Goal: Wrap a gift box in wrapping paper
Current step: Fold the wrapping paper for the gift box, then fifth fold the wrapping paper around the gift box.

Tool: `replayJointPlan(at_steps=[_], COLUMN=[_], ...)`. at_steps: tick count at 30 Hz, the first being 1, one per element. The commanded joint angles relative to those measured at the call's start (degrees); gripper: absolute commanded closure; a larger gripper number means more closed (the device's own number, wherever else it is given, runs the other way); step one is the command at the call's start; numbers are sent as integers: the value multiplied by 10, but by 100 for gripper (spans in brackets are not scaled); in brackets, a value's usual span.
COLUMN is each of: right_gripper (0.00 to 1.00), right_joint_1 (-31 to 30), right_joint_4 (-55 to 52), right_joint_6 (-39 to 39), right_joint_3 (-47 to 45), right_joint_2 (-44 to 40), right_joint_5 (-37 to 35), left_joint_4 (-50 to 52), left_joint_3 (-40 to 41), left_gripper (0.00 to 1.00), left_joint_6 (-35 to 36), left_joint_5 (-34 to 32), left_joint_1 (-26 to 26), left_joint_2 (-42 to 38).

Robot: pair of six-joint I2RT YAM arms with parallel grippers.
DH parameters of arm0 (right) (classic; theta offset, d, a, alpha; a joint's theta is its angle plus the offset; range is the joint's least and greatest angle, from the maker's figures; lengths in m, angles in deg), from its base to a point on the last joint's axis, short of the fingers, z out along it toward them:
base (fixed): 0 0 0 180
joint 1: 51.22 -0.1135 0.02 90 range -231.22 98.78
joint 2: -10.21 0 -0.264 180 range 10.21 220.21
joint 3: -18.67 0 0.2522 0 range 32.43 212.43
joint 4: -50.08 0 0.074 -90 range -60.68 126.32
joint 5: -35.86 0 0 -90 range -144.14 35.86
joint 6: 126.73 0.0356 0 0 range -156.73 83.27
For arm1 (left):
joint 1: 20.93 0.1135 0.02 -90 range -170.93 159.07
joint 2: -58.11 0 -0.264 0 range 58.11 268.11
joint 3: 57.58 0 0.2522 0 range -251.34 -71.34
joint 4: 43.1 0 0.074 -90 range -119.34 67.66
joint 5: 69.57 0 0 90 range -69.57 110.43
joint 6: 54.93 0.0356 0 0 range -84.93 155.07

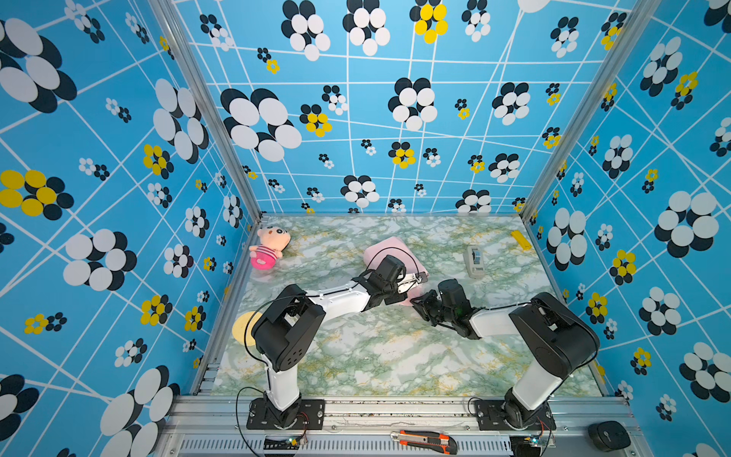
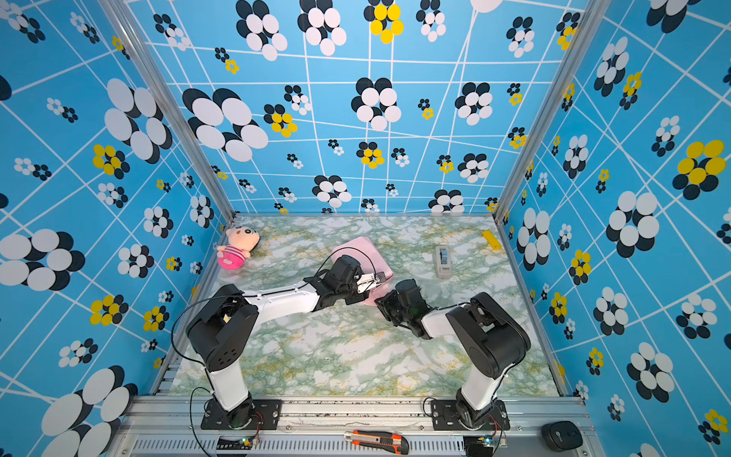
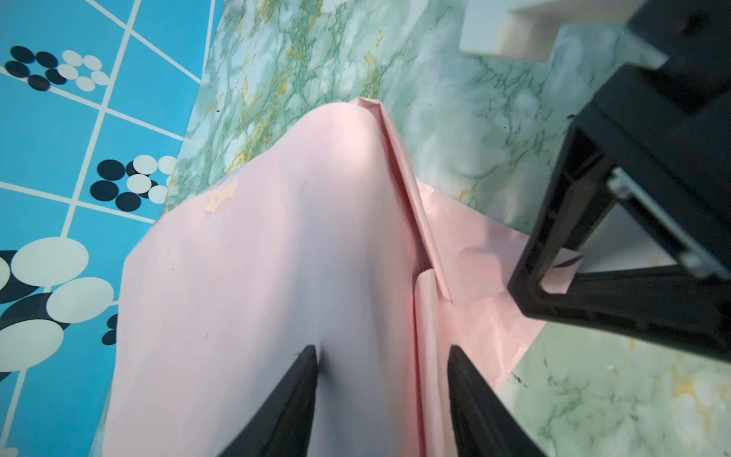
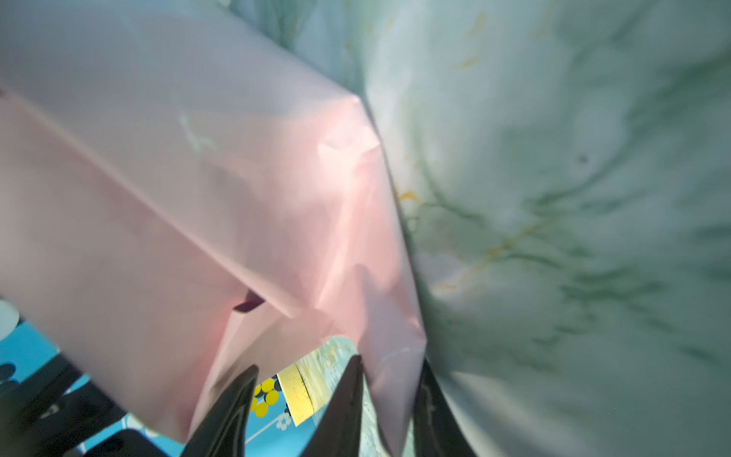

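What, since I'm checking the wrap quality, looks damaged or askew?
The wrapping paper has a pale, scuffed patch near one edge, like peeled surface, and a small corner is flipped, showing its purple side. The box is hidden.

— What carries the scene?
— A green-veined marble table, shown in both top views.
— And what lies on it?
— Pink paper sits bunched under the left gripper and reaches the right gripper. A doll lies well apart, far off to the left gripper's left. A grey dispenser stands near, just beyond the right gripper. A yellow bar lies farther out at the table's edge. A yellow disc lies far to the left of the left gripper, partly hidden.
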Motion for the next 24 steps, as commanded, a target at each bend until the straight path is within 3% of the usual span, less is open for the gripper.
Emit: replayJointPlan(at_steps=[1, 10, 18, 24], right_gripper=[88, 100, 100, 100], right_joint_1=[-3, 3, 3, 10], right_joint_4=[-49, -92, -105, -110], right_joint_6=[-14, -84, -127, -144], right_joint_3=[-4, 13, 70, 96], right_joint_2=[-13, -69, -76, -70], right_joint_5=[-43, -67, -50, -38], left_joint_4=[36, 52, 52, 47], left_joint_3=[8, -1, 2, 12], left_gripper=[48, 48, 43, 33], left_joint_6=[-17, -38, -39, -38], left_joint_5=[14, 32, 47, 70], left_joint_1=[2, 2, 3, 7], left_joint_2=[21, 16, 13, 11])
